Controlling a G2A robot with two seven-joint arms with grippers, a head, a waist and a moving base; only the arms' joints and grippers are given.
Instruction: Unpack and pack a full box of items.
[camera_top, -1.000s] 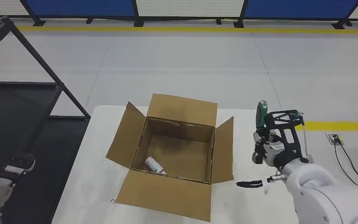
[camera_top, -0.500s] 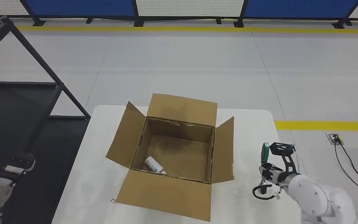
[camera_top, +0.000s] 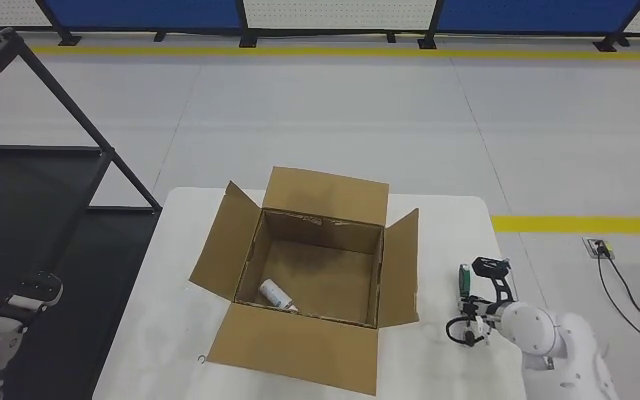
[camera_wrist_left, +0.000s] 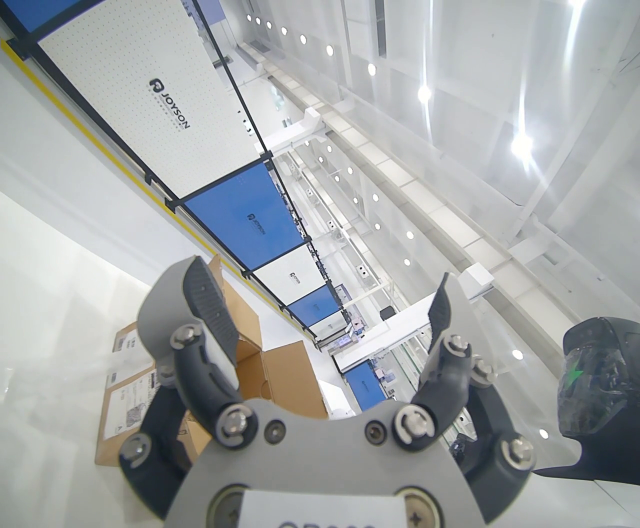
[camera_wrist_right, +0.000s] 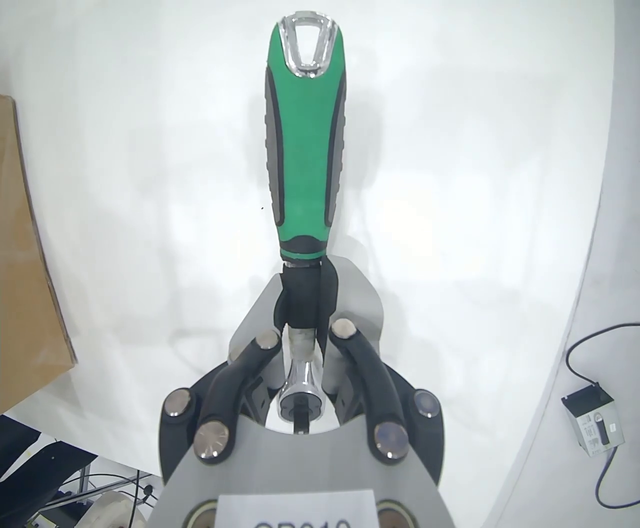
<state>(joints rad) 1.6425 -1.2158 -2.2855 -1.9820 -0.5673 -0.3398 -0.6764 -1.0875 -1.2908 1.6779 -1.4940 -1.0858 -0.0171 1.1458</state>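
Room to pass along the bench strip between the raised right flap of the box and the ratchet.

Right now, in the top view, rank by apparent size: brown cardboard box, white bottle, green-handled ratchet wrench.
1. brown cardboard box
2. white bottle and green-handled ratchet wrench: alike, unranked; the right claw hides part of the wrench.
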